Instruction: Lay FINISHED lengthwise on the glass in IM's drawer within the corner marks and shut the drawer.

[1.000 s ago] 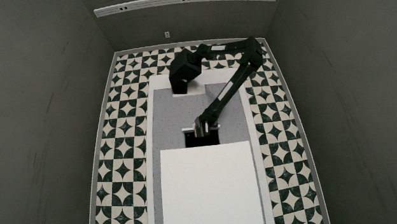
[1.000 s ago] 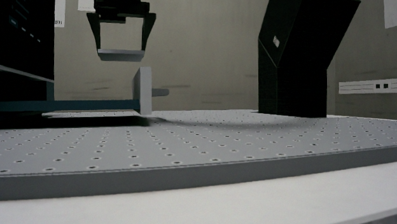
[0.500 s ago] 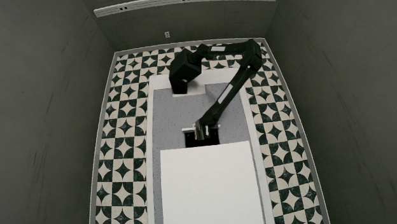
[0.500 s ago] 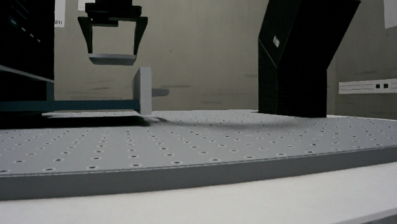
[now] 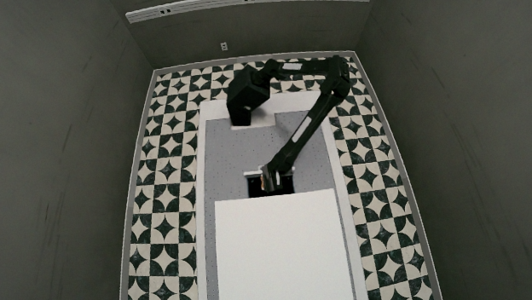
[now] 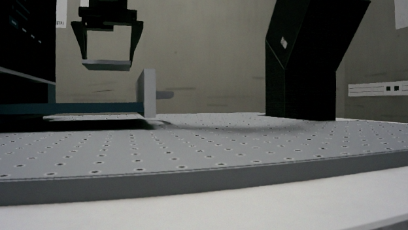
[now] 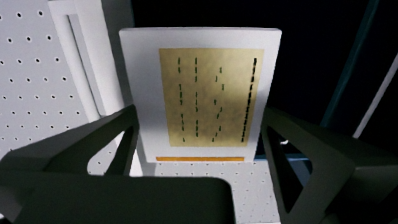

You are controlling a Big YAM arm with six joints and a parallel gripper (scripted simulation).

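Closest to your wrist camera, the claw (image 5: 272, 186) (image 6: 106, 63) (image 7: 200, 112) stood wide, well toward its full span, with one finger at each side edge of FINISHED (image 6: 106, 65) (image 7: 212, 100), gripping it. You had the cassette nearly level in the air, its banded tan face toward the wrist camera and its orange strip along one end. Below lay the open drawer (image 5: 256, 189) (image 6: 98, 108) of IM (image 6: 26, 49), dark inside; you had FINISHED above it, apart from its pale front panel (image 5: 252, 174) (image 6: 150, 93) (image 7: 95, 55), whose handle (image 6: 165, 95) (image 7: 77, 65) faced outward. Lower still, the perforated board (image 5: 239, 149) (image 6: 212, 144) (image 7: 25, 75) spread beneath the drawer. The corner marks were too hidden for you to judge centring. Farthest off, a plain wall (image 6: 203, 59) rose behind.
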